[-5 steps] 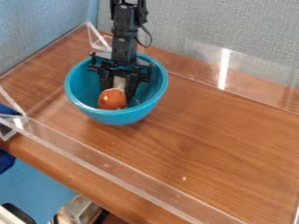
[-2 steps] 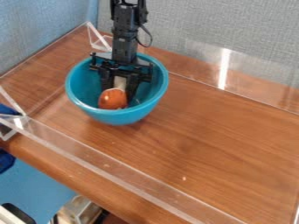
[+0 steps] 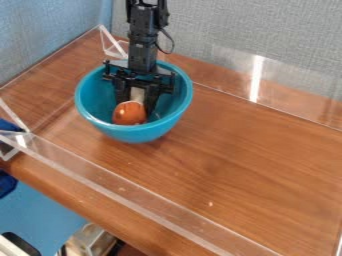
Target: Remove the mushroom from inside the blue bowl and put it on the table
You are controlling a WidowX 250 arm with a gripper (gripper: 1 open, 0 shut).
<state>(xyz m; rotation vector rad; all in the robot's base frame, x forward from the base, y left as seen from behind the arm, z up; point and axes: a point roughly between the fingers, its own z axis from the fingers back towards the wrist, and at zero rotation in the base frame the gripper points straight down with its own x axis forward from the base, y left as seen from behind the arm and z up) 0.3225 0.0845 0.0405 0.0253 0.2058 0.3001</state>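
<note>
The blue bowl (image 3: pixel 96 107) sits at the back left of the wooden table (image 3: pixel 227 150). Inside it lies the mushroom (image 3: pixel 128 113), its reddish-brown cap showing. My gripper (image 3: pixel 136 98) reaches down into the bowl from above, its black fingers closed around the upper part of the mushroom. The pale stem is partly visible between the fingers, above the cap.
Low clear acrylic walls (image 3: pixel 147 205) border the table on all sides. A grey wall stands behind. The wooden surface stretches right and forward of the bowl.
</note>
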